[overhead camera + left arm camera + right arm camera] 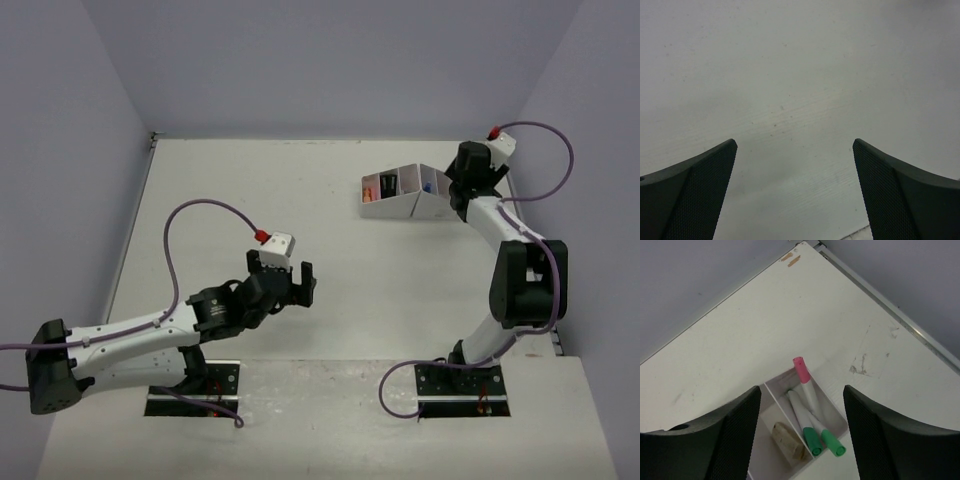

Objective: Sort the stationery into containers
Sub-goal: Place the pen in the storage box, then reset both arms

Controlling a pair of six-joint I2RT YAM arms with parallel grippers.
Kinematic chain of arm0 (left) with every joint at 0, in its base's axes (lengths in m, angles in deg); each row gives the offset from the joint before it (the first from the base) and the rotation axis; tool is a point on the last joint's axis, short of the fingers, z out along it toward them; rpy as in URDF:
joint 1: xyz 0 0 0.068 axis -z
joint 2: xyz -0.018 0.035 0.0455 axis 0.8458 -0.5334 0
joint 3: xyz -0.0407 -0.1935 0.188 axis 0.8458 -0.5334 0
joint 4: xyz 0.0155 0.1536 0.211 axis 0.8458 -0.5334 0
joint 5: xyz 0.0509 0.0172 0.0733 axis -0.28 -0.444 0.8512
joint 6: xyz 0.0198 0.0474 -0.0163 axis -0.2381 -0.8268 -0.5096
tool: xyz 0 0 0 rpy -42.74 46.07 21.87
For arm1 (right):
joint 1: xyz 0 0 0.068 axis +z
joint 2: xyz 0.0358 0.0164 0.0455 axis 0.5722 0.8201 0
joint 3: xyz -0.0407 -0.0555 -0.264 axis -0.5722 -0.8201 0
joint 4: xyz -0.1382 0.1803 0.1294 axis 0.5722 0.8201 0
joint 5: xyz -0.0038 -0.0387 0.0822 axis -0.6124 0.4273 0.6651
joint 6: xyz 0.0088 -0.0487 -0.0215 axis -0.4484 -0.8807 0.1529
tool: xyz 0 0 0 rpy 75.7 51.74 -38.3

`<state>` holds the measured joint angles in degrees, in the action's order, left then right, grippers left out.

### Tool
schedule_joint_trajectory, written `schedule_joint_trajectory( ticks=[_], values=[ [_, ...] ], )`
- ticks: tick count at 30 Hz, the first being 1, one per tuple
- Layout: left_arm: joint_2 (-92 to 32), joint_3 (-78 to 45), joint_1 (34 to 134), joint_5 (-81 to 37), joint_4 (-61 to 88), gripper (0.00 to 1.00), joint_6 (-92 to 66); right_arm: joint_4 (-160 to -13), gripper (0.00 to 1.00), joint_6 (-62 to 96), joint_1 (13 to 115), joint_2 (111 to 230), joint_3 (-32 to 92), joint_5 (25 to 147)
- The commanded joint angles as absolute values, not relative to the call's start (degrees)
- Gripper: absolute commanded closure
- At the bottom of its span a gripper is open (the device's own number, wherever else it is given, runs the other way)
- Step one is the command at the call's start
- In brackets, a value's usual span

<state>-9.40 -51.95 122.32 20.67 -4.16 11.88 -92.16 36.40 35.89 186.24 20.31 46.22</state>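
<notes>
Top external view shows the pale counter (330, 200) filling the frame between grey walls; the left arm (130, 335) lies low and stretched across the near left part of it, and the right arm (520, 280) stands tall at the right, reaching toward the far right side. The white organizer (400, 195) sits on the far right part of the counter, just beside the right arm's wrist and well apart from the left arm; small bits of pink show in its left compartments.

The left pincer (794, 142) is spread wide over bare counter, with nothing between its fingers; the right pincer (801, 389) is likewise spread and empty, hovering above one end of the organizer near the counter's far corner.

From the right wrist, a thin divider splits two compartments; one holds a pink-capped pen (807, 385), its cap poking above the rim, and two green-capped pens (812, 440) lying against it with caps toward the near corner; the neighbouring compartment holds a tan block (787, 437). No stationery shows loose on the counter in any view.
</notes>
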Motion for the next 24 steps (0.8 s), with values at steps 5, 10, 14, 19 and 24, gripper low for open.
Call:
schedule_joint_trajectory(
  ticks=[5,10,14,19,24],
  values=[
    [-17.85,-42.26,109.85,22.82,-6.55,0.00,15.78,-82.35,0.06,34.63,45.04,157.67,14.43,55.60],
    [-16.87,-33.99,107.08,34.92,-13.79,0.00,17.23,-76.48,0.01,31.12,47.51,141.74,6.06,64.69],
    [-14.53,-32.28,105.09,42.29,-13.80,0.00,14.53,-67.69,0.01,30.04,48.25,130.24,3.31,66.55],
    [-8.13,-34.31,101.02,36.64,-4.31,0.00,0.34,-55.87,0.01,27.10,48.41,116.64,4.45,68.55],
    [-2.48,-33.79,100.56,30.28,-8.18,0.00,-3.90,-47.50,0.01,25.02,48.57,111.47,8.27,71.86]
  ],
)
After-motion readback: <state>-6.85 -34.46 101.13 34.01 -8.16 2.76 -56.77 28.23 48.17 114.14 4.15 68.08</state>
